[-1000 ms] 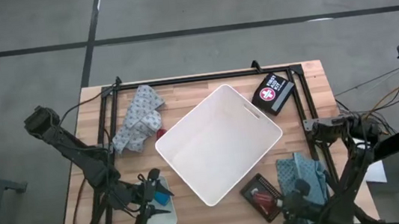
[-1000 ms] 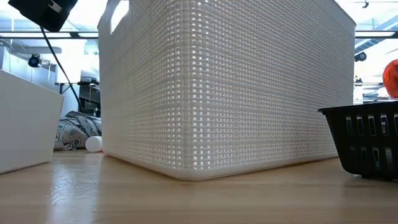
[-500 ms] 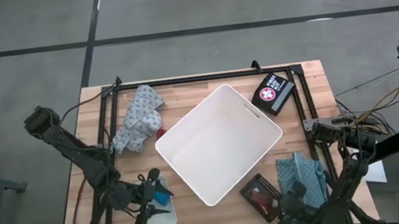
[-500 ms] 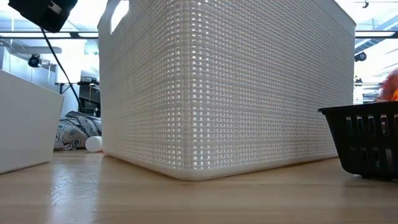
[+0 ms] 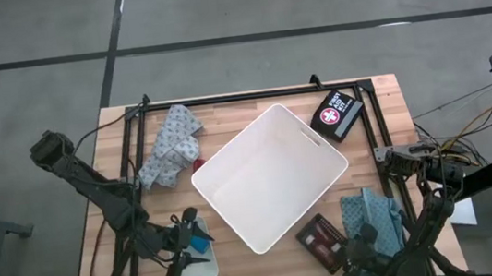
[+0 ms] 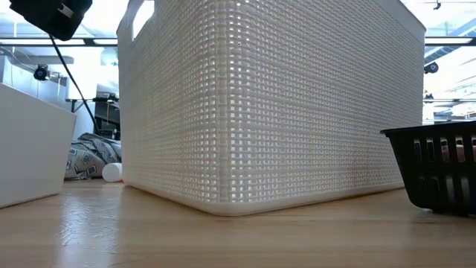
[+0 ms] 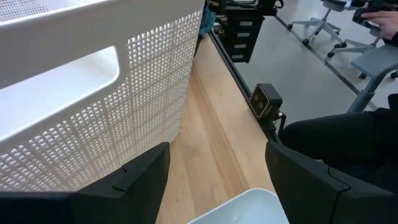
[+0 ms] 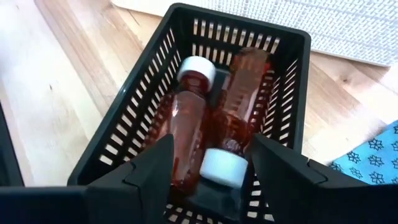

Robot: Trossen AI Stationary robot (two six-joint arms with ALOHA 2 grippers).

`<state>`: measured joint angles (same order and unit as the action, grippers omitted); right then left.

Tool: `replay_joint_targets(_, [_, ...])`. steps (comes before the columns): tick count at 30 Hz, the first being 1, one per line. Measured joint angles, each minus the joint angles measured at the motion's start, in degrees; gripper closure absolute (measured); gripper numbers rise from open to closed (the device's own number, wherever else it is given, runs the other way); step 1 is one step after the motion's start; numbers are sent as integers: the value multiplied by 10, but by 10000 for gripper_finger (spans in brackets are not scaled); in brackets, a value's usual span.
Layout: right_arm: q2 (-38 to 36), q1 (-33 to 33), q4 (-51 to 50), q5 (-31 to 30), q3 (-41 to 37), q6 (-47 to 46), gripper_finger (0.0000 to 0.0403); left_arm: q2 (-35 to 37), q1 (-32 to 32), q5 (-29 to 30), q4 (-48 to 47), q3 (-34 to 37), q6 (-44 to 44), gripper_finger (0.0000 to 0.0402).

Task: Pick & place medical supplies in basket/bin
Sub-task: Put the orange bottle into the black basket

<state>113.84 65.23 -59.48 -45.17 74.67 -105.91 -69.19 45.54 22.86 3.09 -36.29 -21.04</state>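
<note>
Two bottles point(image 8: 214, 127) under right claw point(image 8: 208, 168), spread

A: Anything different at the right gripper point(image 8: 211, 165)?

B: Yes. Fingers point(image 8: 149, 171) now spread wider than one second ago, with nothing between them.

A: And in the low view?

B: Before, an orange round shape above the black crate point(image 6: 435, 167), at the picture's right edge. Then only a blur there. Now gone.

A: Gone to where?

B: Cannot say for sure. Now two amber bottles point(image 8: 186, 118) with white caps lying side by side inside the crate, under the spread fingers. Cannot tell which one came down.

A: From above?

B: Bright red at the crate before, now only dull brown. Gripper shifted a little, toward the table's near edge.
</note>
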Motion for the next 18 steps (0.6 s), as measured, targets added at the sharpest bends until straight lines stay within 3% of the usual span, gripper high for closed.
replay_joint_targets(11, [0, 0, 0, -2, 0, 0, 193, 0, 0, 0, 0, 0, 0, 130])
replay_joint_targets(18, [-13, 0, -1, -51, 28, 26, 193, 0, 0, 0, 0, 0, 0, 130])
